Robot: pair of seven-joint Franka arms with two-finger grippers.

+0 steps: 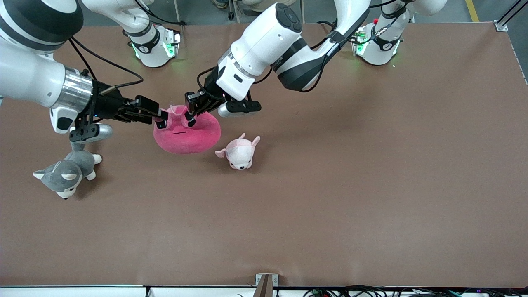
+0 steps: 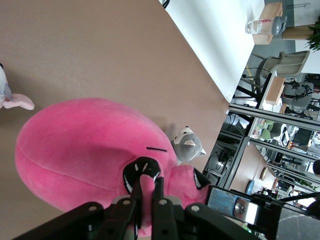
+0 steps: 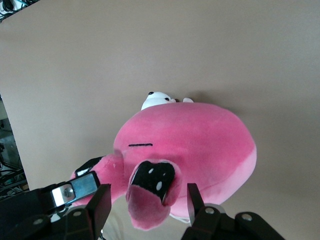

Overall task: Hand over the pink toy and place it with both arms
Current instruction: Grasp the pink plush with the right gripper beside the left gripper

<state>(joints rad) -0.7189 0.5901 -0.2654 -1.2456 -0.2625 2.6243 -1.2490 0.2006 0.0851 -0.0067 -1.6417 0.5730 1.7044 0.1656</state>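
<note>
The pink toy (image 1: 187,134) hangs over the table between both grippers, over a spot beside the small pale plush. My left gripper (image 1: 190,119) reaches in from the left arm's end and is shut on a fold of the toy's top by one dark eye; in the left wrist view (image 2: 147,182) pink fabric is pinched between its fingers, with the toy (image 2: 90,145) past them. My right gripper (image 1: 161,121) is at the toy's other top corner. In the right wrist view (image 3: 147,192) it is open, one finger on each side of an eye flap of the toy (image 3: 190,135), not touching it.
A small pale pink-and-white plush (image 1: 240,152) lies on the table beside the toy, toward the left arm's end. A grey-and-white husky plush (image 1: 66,173) lies under the right arm's wrist, nearer the front camera. The brown table (image 1: 330,185) is bare elsewhere.
</note>
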